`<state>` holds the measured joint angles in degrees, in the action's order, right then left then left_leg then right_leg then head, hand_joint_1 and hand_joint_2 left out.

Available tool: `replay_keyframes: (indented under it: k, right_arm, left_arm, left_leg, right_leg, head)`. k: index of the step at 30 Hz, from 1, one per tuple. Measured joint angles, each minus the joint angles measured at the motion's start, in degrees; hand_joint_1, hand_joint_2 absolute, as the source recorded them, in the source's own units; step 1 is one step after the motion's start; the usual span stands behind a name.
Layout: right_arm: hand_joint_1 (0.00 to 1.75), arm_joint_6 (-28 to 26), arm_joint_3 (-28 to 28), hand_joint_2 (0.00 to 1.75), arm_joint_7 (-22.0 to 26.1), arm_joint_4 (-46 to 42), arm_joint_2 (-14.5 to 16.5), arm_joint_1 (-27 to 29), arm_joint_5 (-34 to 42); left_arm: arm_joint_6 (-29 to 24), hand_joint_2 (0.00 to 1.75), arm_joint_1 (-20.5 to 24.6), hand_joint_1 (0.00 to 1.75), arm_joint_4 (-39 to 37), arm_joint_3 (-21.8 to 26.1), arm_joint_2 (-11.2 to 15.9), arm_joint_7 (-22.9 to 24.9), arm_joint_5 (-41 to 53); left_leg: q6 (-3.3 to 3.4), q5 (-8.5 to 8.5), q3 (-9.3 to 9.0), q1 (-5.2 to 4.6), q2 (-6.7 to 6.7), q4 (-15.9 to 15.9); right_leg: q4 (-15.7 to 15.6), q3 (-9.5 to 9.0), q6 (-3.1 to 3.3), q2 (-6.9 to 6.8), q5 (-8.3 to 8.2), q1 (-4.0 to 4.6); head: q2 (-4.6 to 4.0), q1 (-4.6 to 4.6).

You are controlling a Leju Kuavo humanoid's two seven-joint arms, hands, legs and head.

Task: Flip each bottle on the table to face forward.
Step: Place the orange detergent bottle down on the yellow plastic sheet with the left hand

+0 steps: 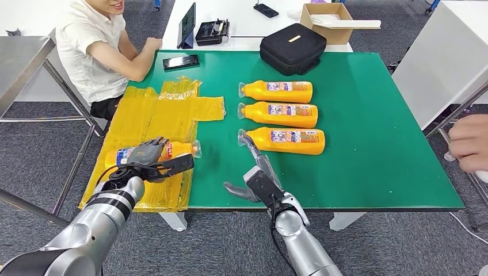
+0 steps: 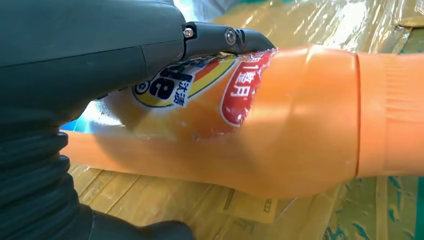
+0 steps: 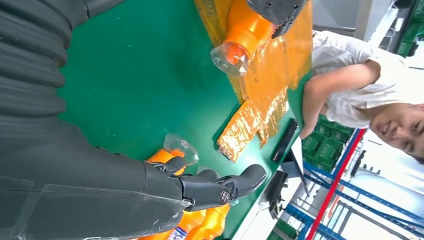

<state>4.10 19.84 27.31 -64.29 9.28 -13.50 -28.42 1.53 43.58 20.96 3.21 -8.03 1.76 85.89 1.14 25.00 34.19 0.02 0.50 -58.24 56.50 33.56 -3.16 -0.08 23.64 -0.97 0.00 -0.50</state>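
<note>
The left hand (image 1: 148, 154) clasps the smooth orange plastic bottle (image 1: 172, 150) mid-body, probably rigid but slippery; right hand (image 1: 257, 172) is spread.

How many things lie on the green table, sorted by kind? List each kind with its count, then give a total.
Orange plastic bottles: 4 (three in a row; one held by the left hand)
Yellow plastic sheet: 1
Black zipped case: 1
Black phone: 1
Total: 7
</note>
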Motion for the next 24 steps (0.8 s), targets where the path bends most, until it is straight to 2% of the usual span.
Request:
replay_keyframes:
  k: [4, 16, 19, 20, 22, 24]
  right_arm:
    - [0.00, 0.0, 0.0, 1.75, 0.8, 1.6, 0.0, -1.2, 0.1]
    - [0.00, -0.1, -0.1, 1.75, 0.9, 2.1, 0.0, -1.5, 0.1]
    - [0.00, -0.7, -0.2, 1.75, 1.1, 2.5, 0.0, -1.4, 0.1]
    - [0.00, -1.0, -0.4, 1.75, 0.7, 2.4, 0.1, -0.9, -0.1]
    - [0.00, -1.6, -1.7, 1.75, -0.8, 0.4, 0.4, 1.5, -1.1]
    - [0.00, -1.9, -2.8, 1.75, -2.0, -1.8, 0.6, 3.6, -2.0]
  left_arm:
    - [2.2, 1.75, 0.3, 0.00, -0.6, 0.9, 0.0, -0.1, 0.1]
    - [0.9, 1.75, 0.2, 0.00, -0.7, 1.2, 0.0, -1.0, 0.2]
    - [-4.6, 1.75, -0.6, 0.00, -0.5, 1.3, -0.6, -3.4, 0.1]
    - [-8.5, 1.75, -1.6, 0.00, 0.5, 1.4, -1.4, -4.6, -0.4]
    - [-15.3, 1.75, -6.2, 0.00, 8.7, 0.9, -4.7, -6.5, -1.5]
    - [-18.3, 1.75, -10.6, 0.00, 17.8, -0.1, -7.5, -7.4, -1.7]
  left_leg:
    - [-0.01, 0.01, -0.16, 0.00, 0.01, 0.0]
    - [-0.01, 0.01, -0.21, 0.00, 0.01, 0.0]
    - [-0.01, 0.00, -0.23, -0.01, 0.08, 0.0]
    - [0.00, 0.00, -0.21, -0.01, 0.11, 0.0]
    - [0.01, -0.01, 0.02, -0.04, 0.10, 0.0]
    - [0.02, -0.01, 0.30, -0.05, 0.06, 0.0]
  right_leg:
    - [0.0, -0.15, 0.01, 0.00, 0.01, 0.00]
    - [0.0, -0.19, 0.01, 0.00, 0.01, 0.00]
    - [0.0, -0.21, 0.01, -0.05, 0.01, 0.00]
    - [0.0, -0.20, 0.01, -0.08, 0.01, -0.01]
    - [0.0, 0.01, -0.01, -0.12, 0.00, -0.02]
    - [0.0, 0.30, -0.02, -0.09, -0.01, -0.02]
  head:
    - [0.00, 0.00]
    - [0.00, -0.01]
    - [0.00, 0.00]
    - [0.00, -0.01]
    - [0.00, -0.01]
    - [0.00, 0.00]
